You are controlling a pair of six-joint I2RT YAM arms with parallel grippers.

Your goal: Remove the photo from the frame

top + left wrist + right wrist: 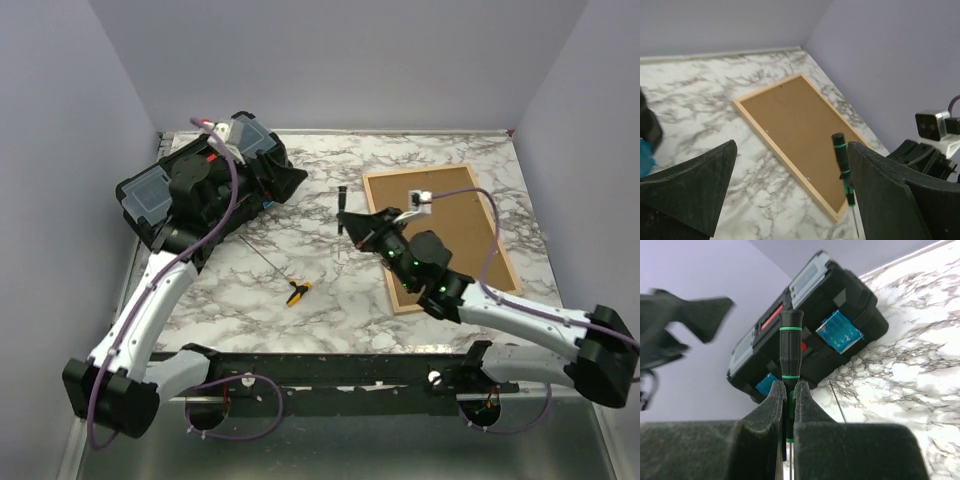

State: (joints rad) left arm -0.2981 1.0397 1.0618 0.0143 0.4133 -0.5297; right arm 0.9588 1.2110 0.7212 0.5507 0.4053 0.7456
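The marble table point(330, 300) carried a black toolbox point(840, 290) at its far left. The frame point(771, 141) lay on the right half with its brown backing board point(800, 130) uppermost, hiding the photo. The left gripper point(791, 146) hung above the toolbox, fingers spread wide and empty. The right gripper point(788, 390), at the frame's left edge, pinched an upright screwdriver point(790, 350). A small yellow-and-black tool point(298, 291) lay mid-table.

- Screwdriver point(790, 352): middle of the handle swallowed between the closed right jaws.
- Frame point(420, 171): near end covered by the right arm behind those jaws; front side faces down, unseen.
- Toolbox point(649, 132): cut off left of the spread left jaws.
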